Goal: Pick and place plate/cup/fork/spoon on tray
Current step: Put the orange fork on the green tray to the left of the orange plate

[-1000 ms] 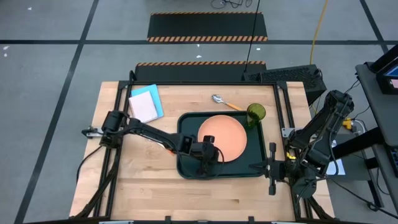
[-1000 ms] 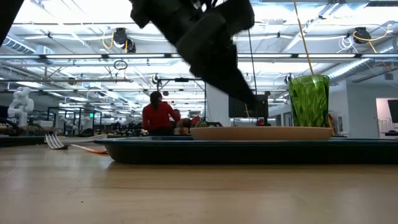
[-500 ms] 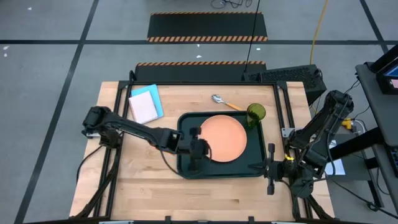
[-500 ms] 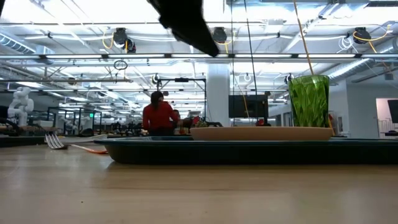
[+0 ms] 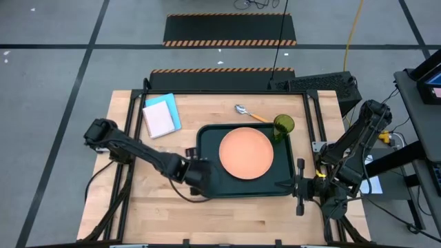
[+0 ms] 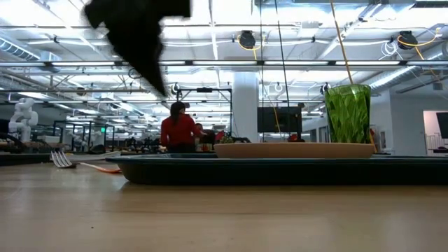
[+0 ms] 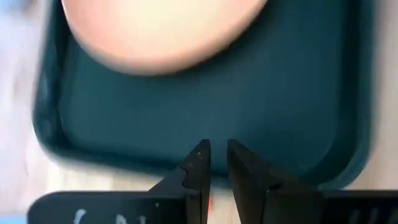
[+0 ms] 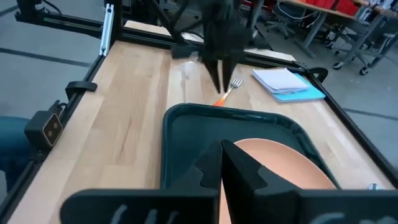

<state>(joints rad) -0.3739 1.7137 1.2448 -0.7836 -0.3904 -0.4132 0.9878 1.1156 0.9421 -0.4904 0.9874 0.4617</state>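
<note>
From above, we see the tray at the middle of the wooden table, with the plate lying flat inside it, toward the tray's 12 o'clock side. The cup stands upright at the tray's 1 o'clock corner — on the rim or just inside it, we cannot tell. The spoon lies on the bare wood beyond the tray's far edge, at 12 o'clock from the plate, its bowl pointing to 10 o'clock. A blue and white notebook lies at 10 o'clock from the tray. The left gripper hangs over the tray's left edge, near its 8 o'clock corner. The right gripper waits off the tray's right side, at about 4 o'clock.

At table height, we see the fork lying on the wood to the left of the tray, tines up-curved, its handle end close to it. The plate sits in the tray and the cup stands to its right. A person in red stands in the room behind.

From the left wrist, the fingers stand almost together with a narrow gap — nothing between them.

From the right wrist, that arm's fingers are pressed together, empty, and the fork lies just beyond the tray's far rim.
</note>
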